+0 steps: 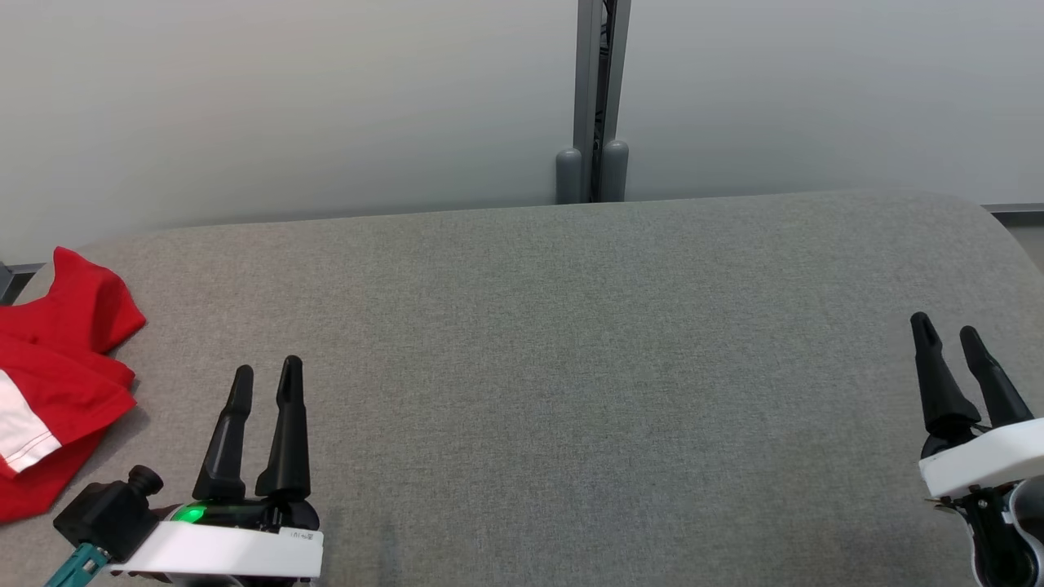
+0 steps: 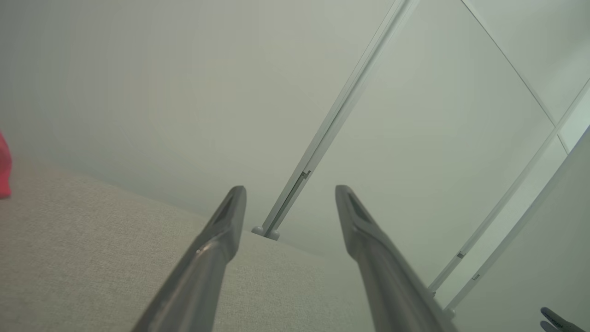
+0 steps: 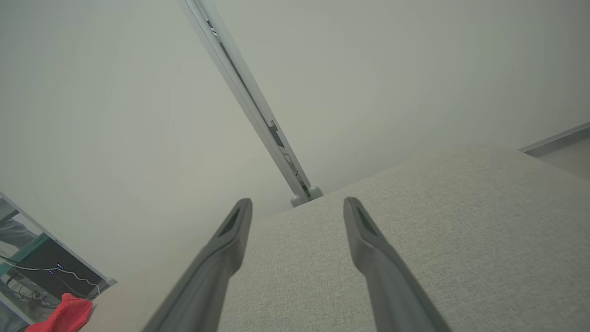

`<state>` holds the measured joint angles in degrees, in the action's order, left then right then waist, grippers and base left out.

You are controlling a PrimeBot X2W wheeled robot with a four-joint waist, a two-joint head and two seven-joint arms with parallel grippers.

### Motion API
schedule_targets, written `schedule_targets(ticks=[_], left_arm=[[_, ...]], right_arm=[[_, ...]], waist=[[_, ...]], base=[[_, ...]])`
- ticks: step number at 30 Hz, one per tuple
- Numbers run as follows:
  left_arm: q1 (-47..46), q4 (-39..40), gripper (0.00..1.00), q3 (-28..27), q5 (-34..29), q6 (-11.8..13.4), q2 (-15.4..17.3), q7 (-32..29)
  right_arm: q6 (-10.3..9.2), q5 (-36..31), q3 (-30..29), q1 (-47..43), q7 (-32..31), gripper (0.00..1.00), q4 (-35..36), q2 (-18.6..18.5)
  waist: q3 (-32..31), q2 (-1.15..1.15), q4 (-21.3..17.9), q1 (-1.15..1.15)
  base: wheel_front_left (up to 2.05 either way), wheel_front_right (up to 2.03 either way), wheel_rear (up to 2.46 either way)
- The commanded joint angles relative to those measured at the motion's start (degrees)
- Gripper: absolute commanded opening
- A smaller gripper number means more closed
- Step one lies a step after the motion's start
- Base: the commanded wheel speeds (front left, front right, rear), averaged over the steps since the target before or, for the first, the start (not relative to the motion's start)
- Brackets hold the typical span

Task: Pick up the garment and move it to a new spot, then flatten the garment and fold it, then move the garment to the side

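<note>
**Two grippers open, red shirt bunched at the left edge**

Two dark-fingered grippers hover well above a grey fabric-covered surface (image 1: 571, 367), and neither holds anything. The left gripper (image 1: 267, 367) sits at the lower left of the head view, its fingers spread apart and pointing toward the far wall, with a green light glowing at its base. The right gripper (image 1: 944, 324) sits at the far right of the same view, its fingers likewise parted and empty. Both wrist views confirm this: each pair of fingers stands wide, with bare grey fabric and pale wall between them.

The garment (image 1: 57, 391) lies crumpled at the left edge of the surface, partly cut off by the edge of the head view. It is bright red, with a white sleeve (image 1: 20, 428) edged by thin red stripes showing among the folds. It lies near the left gripper, to that gripper's left, and does not touch it; it is well apart from the right gripper. In the right wrist view it appears as a small red heap at the far corner of the surface.

Behind the surface stands a pale wall with an upright grey post (image 1: 599, 98) at its middle.
</note>
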<state>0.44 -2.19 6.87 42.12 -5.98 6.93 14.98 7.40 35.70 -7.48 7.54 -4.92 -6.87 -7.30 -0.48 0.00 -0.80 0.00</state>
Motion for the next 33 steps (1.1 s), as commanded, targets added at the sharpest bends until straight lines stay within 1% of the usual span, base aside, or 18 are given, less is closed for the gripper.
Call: schedule_targets(ticks=[1,19,33], left_arm=[[-1.98,0.24,1.00,-0.18,-1.62,0.28,0.62,0.10],[-3.02,-7.05,1.00,-1.68,-12.40,2.39,1.29,0.02],[-3.70,-11.09,1.00,-2.88,-18.16,3.62,1.77,-0.93]], right_arm=[[0.11,-1.56,0.54,0.17,0.90,1.00,0.36,-0.71],[0.12,-13.64,5.60,-1.43,7.15,1.00,-2.53,-0.23],[0.13,-20.97,8.44,-3.06,11.35,1.00,-3.14,0.42]], waist=[[-0.01,0.00,-0.04,0.00],[-0.25,0.00,-0.56,0.00],[-0.66,0.00,-0.78,0.00]], base=[[0.00,0.00,0.00],[0.00,0.00,0.00],[0.00,0.00,0.00]])
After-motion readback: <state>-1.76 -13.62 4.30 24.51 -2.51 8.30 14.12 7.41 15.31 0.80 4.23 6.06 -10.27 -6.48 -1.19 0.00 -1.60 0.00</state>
